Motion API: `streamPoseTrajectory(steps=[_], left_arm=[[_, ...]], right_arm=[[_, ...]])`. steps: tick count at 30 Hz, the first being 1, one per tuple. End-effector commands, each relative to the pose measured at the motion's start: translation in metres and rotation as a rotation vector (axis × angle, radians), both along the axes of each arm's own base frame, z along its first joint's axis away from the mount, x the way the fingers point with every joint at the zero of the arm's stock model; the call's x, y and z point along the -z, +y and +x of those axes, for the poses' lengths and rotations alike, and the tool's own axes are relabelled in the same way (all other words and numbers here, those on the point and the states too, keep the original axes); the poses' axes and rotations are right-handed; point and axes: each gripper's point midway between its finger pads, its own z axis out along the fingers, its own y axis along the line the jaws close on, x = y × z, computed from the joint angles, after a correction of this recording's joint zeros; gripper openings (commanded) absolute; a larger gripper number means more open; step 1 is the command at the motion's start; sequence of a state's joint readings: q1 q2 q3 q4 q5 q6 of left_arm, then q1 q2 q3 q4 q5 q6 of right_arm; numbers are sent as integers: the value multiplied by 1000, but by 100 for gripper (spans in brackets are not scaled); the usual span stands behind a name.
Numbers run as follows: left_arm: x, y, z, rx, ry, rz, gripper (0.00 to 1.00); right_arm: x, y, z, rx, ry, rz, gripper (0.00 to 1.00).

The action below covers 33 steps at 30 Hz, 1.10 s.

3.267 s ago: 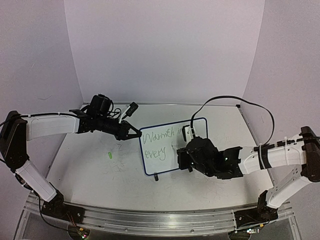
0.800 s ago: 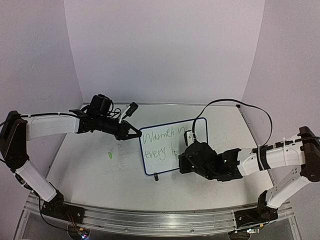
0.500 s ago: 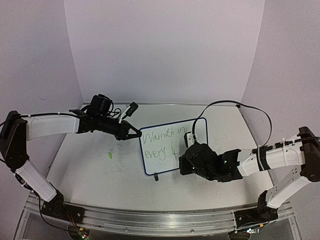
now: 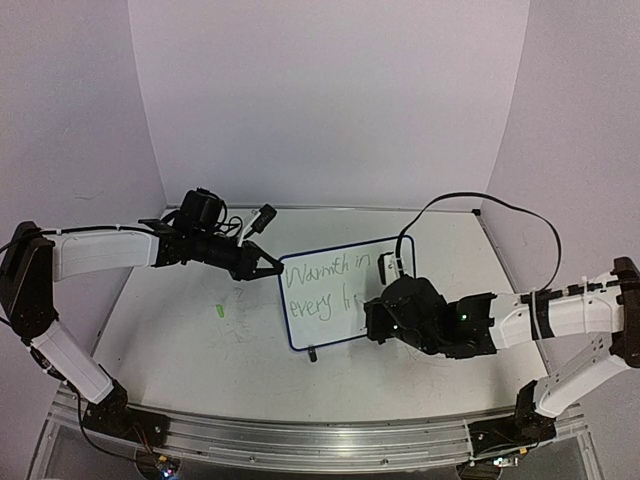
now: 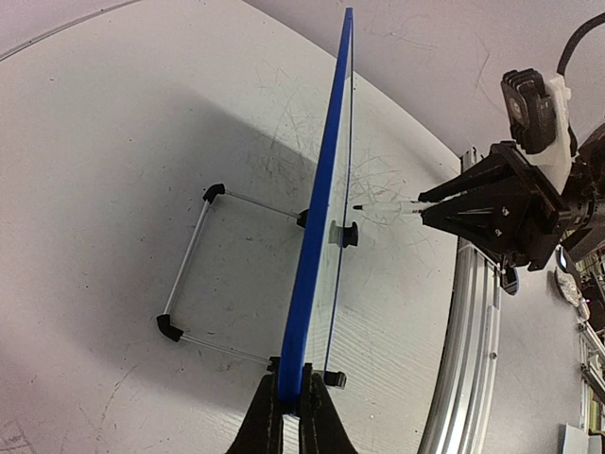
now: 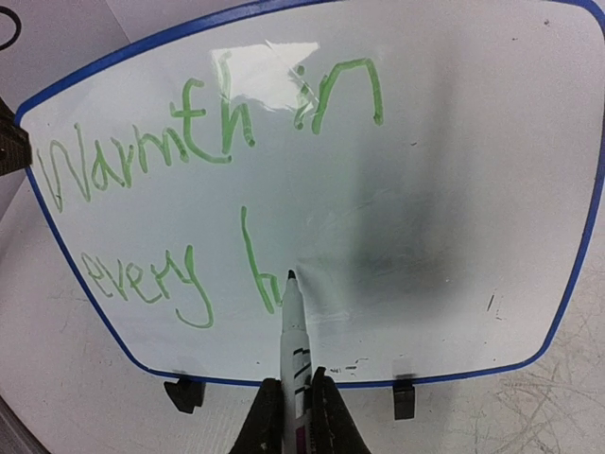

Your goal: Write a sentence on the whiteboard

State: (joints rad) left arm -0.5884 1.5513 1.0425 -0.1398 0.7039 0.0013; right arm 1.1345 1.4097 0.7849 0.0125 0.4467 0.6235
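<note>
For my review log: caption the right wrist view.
Right gripper holding a marker to the whiteboard, tip at the green sentence "Warmth in every h".

The sentence (image 6: 227,128) is handwritten in green on the whiteboard (image 6: 454,189), in two lines. The upper line reads "Warmth in", with a capital W and the rest in lower case. The lower line reads "every", followed by a single "h". The top view shows the same words, smaller.
</note>
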Motion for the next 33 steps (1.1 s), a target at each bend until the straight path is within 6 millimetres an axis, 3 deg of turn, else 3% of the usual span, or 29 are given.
streamPoseTrajectory(steps=[1, 20, 33], left_arm=[[-2, 4, 6, -13, -83, 40, 0], [-2, 4, 6, -13, -87, 41, 0], [-2, 4, 5, -11, -87, 41, 0]], right_arm=[[-10, 5, 7, 2, -36, -8, 0], [-9, 15, 11, -15, -50, -16, 0], [10, 8, 10, 15, -11, -41, 0]])
